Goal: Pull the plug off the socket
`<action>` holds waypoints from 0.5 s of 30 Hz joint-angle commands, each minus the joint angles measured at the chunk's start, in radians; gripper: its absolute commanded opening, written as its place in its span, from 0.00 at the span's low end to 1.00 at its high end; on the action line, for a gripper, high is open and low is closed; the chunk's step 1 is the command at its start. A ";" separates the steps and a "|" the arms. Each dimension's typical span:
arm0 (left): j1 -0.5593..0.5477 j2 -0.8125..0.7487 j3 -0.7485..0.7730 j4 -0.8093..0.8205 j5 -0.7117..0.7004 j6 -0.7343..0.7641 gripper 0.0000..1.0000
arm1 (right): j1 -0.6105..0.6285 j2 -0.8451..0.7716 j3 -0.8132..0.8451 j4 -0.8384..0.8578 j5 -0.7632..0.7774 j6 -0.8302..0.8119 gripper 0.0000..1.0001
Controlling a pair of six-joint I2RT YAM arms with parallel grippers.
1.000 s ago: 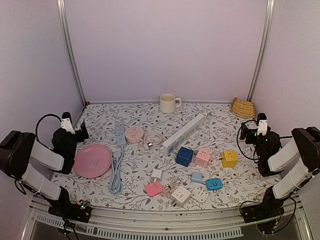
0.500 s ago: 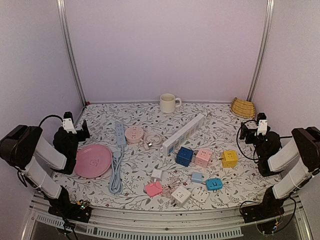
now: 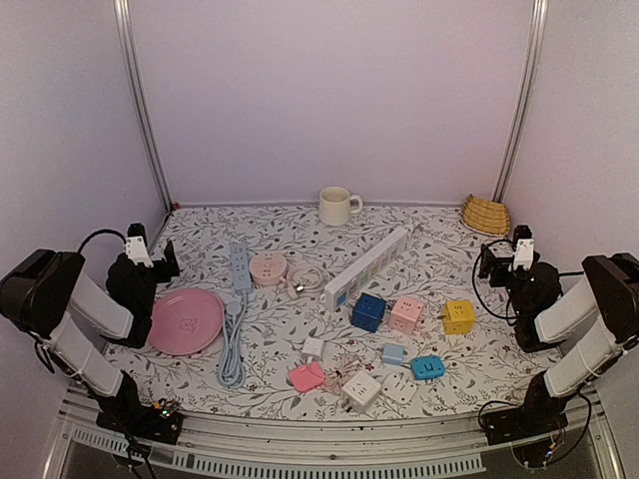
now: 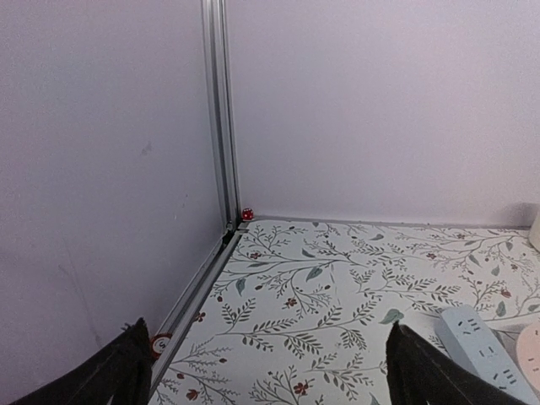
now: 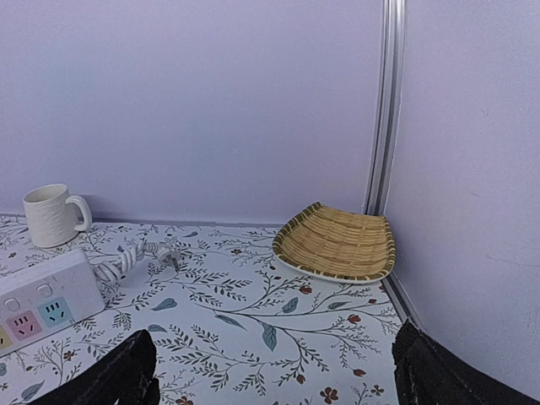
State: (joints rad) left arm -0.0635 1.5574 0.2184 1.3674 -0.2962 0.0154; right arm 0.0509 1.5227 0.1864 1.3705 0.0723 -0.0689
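**A:** How did the grippers stand?

**B:** The left gripper and right gripper both gaped wide and empty at opposite sides of the table — well apart from any plug.

**A:** And the plug?

**B:** It was mid-table, near the cube sockets. The white plug looked likeliest, though I couldn't tell whether it was seated. I'd judge it light, rigid and smooth — pinch its flat sides. A side wall crowded each arm; the open room lay inward.

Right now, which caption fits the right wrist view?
Open right gripper facing a woven tray, a white mug and a power strip.
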 commanded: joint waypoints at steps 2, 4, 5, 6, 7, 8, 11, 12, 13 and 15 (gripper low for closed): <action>-0.004 0.004 0.006 -0.004 0.005 0.012 0.97 | -0.005 0.011 0.005 0.018 -0.009 -0.005 0.99; -0.003 0.004 0.007 -0.004 0.005 0.012 0.97 | -0.005 0.010 0.005 0.016 -0.010 -0.005 0.99; -0.003 0.003 0.006 -0.004 0.005 0.011 0.97 | -0.005 0.010 0.005 0.015 -0.009 -0.005 0.99; -0.004 0.004 0.006 -0.004 0.005 0.012 0.97 | -0.006 0.010 0.005 0.015 -0.009 -0.005 0.99; -0.004 0.004 0.006 -0.004 0.005 0.013 0.97 | -0.006 0.010 0.005 0.014 -0.011 -0.005 0.99; -0.004 0.004 0.006 -0.004 0.005 0.012 0.97 | -0.006 0.011 0.005 0.014 -0.011 -0.005 0.99; -0.003 0.004 0.006 -0.004 0.005 0.012 0.97 | -0.006 0.011 0.007 0.011 -0.012 -0.004 0.99; -0.004 0.004 0.006 -0.003 0.005 0.012 0.97 | -0.006 0.011 0.007 0.010 -0.012 -0.003 0.99; -0.003 0.004 0.006 -0.003 0.005 0.012 0.97 | -0.007 0.011 0.007 0.011 -0.012 -0.003 0.99; -0.004 0.004 0.006 -0.004 0.005 0.011 0.97 | -0.006 0.011 0.008 0.010 -0.014 -0.003 0.99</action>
State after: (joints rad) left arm -0.0635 1.5574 0.2184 1.3670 -0.2962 0.0154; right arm 0.0509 1.5227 0.1864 1.3697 0.0711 -0.0685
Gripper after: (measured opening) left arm 0.970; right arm 0.989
